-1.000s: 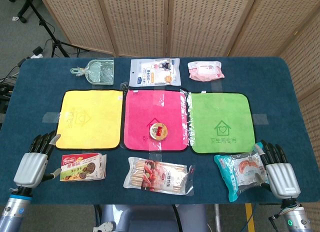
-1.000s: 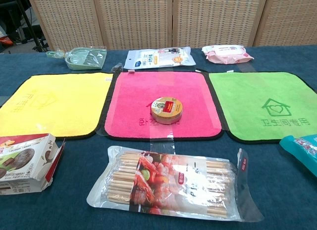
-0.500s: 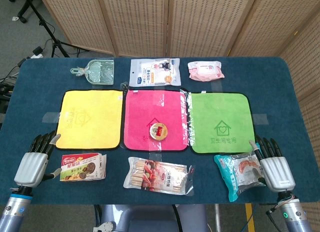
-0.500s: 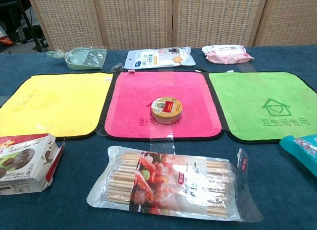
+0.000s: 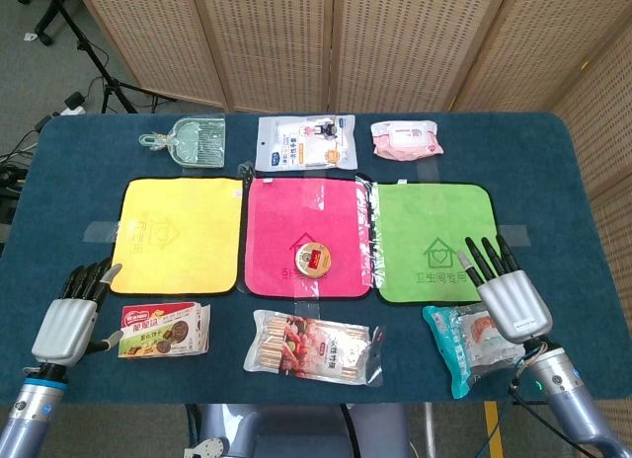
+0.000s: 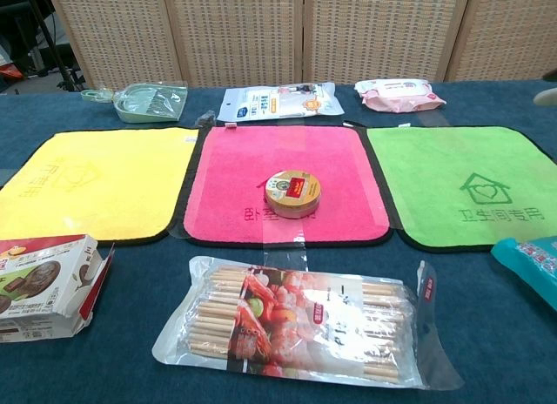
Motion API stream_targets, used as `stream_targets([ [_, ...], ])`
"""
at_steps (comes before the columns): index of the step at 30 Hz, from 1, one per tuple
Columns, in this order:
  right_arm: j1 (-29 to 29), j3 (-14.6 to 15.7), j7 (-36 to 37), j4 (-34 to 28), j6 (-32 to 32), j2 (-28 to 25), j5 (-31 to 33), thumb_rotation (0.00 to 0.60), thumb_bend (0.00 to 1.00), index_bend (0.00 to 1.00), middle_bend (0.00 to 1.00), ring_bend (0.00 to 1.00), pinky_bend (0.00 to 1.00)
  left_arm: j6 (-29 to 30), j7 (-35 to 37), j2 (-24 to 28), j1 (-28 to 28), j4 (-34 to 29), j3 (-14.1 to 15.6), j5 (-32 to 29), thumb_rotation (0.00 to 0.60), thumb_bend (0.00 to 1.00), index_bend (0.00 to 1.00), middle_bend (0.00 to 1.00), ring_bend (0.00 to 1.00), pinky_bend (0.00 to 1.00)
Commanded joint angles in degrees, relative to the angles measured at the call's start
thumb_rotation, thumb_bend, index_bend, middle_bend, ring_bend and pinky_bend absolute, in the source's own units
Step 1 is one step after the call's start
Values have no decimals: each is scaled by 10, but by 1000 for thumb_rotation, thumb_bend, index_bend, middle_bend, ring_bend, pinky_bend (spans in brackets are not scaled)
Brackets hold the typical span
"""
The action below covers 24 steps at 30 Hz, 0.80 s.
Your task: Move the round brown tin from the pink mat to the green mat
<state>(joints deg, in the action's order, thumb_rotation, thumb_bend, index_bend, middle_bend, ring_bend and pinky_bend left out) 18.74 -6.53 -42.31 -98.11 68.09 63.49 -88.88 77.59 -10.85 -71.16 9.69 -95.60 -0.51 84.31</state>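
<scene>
The round brown tin (image 5: 313, 259) (image 6: 292, 193) sits near the front middle of the pink mat (image 5: 309, 216) (image 6: 278, 160). The green mat (image 5: 434, 236) (image 6: 457, 169) lies to its right with nothing on it. My right hand (image 5: 507, 288) hovers over the green mat's front right corner, fingers straight and apart, holding nothing; a fingertip (image 6: 548, 95) shows at the right edge of the chest view. My left hand (image 5: 71, 315) stays at the table's front left, open, beside a snack box.
A yellow mat (image 5: 181, 231) lies left of the pink one. Along the front are a snack box (image 5: 163, 330), a bag of sticks (image 5: 311, 345) and a teal packet (image 5: 472, 342). At the back lie a green dustpan (image 5: 193, 142), a white pouch (image 5: 306, 140) and pink wipes (image 5: 406, 139).
My right hand has risen and moved forward and to the left, from beside the teal packet to the green mat's front right corner. The tin and my left hand have not moved.
</scene>
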Motion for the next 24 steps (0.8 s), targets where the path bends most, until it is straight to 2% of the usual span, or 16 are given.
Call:
stream_targets([
  [1,61,-24,-85,-30,-67,-4,18,600,345,51,0,0,0,-5,4,-1,2,3,-1,-4,600,155,26,0,0,0],
  [6,129,-44,-127,-34,-136,13,32,600,355,118,0,0,0,-4,18,-3,4,12,-3,-2,600,155,24,0,0,0],
  [13,223,-56,-123,-16,-225,48,27,600,363,171,38,0,0,-8,36,-3,7,22,-6,-7,600,155,24,0,0,0],
  [18,260,-58,-159,-9,-258,68,55,600,363,193,56,0,11,-11,45,-3,9,26,-8,-10,600,155,23,0,0,0],
  [24,286,-63,-194,-3,-268,93,103,600,363,194,56,0,11,-12,47,-3,10,26,-6,-7,600,155,23,0,0,0],
])
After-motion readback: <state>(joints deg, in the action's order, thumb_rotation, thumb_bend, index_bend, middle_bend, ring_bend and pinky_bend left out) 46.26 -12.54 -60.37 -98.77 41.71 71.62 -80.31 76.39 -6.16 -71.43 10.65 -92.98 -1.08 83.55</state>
